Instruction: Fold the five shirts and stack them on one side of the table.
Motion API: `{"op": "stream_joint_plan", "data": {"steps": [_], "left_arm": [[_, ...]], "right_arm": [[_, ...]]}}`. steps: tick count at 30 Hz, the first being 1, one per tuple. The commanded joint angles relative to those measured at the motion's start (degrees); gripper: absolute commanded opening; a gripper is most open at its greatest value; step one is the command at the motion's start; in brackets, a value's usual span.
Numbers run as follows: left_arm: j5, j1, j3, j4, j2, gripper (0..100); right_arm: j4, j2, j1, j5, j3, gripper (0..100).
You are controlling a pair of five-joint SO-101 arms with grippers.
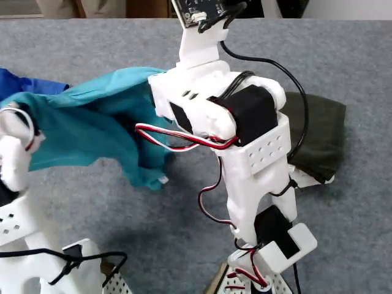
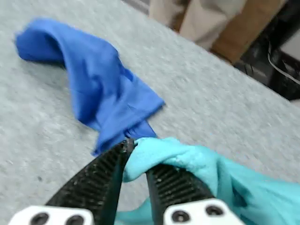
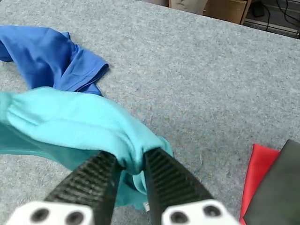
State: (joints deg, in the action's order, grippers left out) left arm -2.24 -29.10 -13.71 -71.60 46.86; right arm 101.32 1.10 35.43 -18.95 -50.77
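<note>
Right gripper [image 3: 129, 157] is clamped on a bunched fold of the teal shirt [image 3: 70, 117]. I see the blue shirt [image 3: 51, 56] crumpled on the grey table [image 3: 201, 70] behind it, and a red cloth [image 3: 258, 173] touching a dark cloth [image 3: 276, 192].

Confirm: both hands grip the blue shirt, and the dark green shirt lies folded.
Not the blue shirt: the left hand and right hand both grip the teal shirt, as both wrist views show. The dark green shirt does lie folded.

No text, label, number or sign can be read; markings on the circuit board [image 1: 199, 11], upper middle, are too small.
</note>
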Motion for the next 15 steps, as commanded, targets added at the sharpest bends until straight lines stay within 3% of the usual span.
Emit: {"op": "stream_joint_plan", "data": {"steps": [1,5,15], "left_arm": [[5.6,-3.9,2.8,4.8,0.2,2],[7.9,-8.1,3.2,9.3,0.8,2],[8.2,-12.3,16.9,6.2,0.8,2]], "right_arm": [[1.1,-3.2,0.0,1.7,0.8,0.4],[0.8,-3.2,0.4,1.7,7.2,0.4],[0.9,-6.6,3.4,2.8,6.2,0.4]]}}
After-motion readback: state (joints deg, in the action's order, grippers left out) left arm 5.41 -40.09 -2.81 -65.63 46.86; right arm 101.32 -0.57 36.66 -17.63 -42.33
